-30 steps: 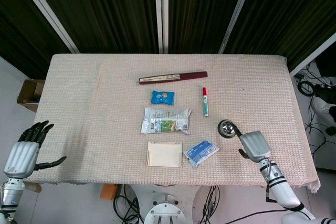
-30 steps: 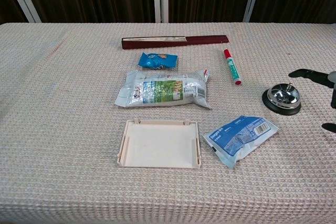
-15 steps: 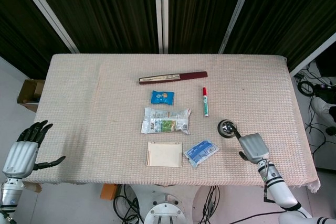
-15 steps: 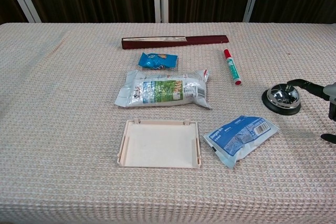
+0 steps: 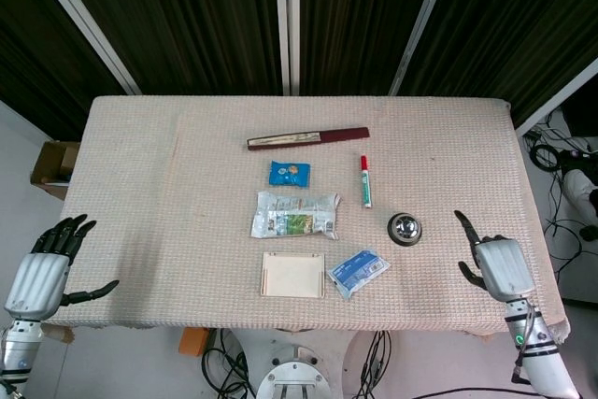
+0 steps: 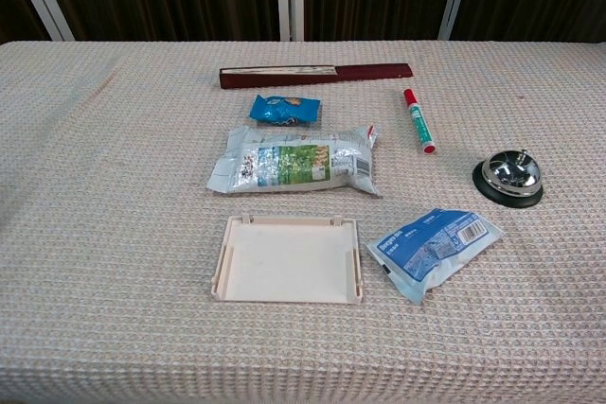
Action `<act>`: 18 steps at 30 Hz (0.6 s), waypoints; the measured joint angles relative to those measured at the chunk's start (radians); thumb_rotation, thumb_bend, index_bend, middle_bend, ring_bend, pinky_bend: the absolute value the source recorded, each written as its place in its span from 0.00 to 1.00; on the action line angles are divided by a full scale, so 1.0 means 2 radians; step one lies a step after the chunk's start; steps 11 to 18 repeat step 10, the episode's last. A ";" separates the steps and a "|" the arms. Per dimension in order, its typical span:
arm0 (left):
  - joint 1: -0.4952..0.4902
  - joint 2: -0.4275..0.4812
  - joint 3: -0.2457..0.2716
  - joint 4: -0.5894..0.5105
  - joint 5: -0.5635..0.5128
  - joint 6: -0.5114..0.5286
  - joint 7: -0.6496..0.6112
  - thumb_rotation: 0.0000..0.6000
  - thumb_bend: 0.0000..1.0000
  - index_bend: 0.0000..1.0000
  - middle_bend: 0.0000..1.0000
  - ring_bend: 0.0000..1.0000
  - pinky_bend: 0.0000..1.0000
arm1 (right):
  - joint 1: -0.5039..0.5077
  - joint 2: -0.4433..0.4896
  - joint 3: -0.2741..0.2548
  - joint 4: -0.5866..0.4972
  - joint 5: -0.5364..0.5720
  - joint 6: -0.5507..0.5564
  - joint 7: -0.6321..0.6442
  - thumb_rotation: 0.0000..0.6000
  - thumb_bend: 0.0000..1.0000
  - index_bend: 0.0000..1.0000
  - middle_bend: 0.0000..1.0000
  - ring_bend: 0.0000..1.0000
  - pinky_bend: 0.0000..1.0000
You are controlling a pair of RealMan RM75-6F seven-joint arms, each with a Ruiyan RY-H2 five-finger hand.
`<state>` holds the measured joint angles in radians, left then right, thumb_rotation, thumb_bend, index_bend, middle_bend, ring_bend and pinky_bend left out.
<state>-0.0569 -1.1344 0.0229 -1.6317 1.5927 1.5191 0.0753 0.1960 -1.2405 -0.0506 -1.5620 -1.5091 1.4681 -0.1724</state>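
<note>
My right hand (image 5: 500, 265) hangs over the table's (image 5: 140, 165) right front corner, released, fingers apart and nothing in it, apart from the call bell (image 5: 405, 228), which stands upright on the cloth between that hand and the blue packet (image 5: 359, 271). My left hand (image 5: 42, 273) is off the left front edge, likewise spread and holding nothing. A red-capped marker (image 5: 364, 180) lies behind the bell; a cream tray (image 5: 292, 276) sits left of the packet.
</note>
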 measured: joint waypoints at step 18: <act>0.003 0.001 -0.001 0.004 -0.002 0.003 -0.009 0.40 0.01 0.11 0.08 0.07 0.18 | -0.103 0.022 0.000 0.125 0.051 0.060 0.182 1.00 0.05 0.00 0.00 0.00 0.00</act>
